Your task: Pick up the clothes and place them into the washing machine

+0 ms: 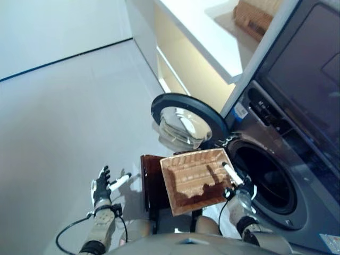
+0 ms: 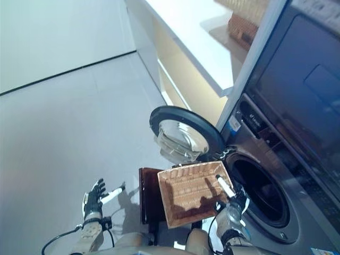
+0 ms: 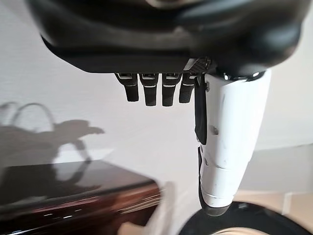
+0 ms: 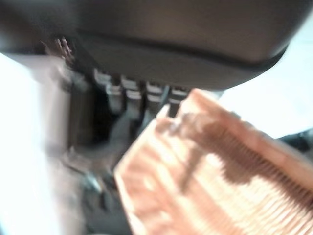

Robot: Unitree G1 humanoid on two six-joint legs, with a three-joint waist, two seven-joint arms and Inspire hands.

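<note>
Rectangular tan wicker basket (image 1: 195,179) sits on a dark brown glossy stool (image 1: 153,183), no clothes visible inside. Grey front-loading washing machine (image 1: 276,175) beside it, round glass door (image 1: 186,123) swung open. Left hand (image 1: 102,187) open, holding nothing. Right hand (image 1: 238,187) at basket's rim; grip unclear.

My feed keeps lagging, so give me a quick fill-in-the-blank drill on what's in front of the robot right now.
1. The washing machine door is ____.
2. The wicker basket holds ____ clothes.
3. The basket sits on a dark ____ stool.
4. The left robot hand holds ____.

Missing words: open; no; brown; nothing
</note>
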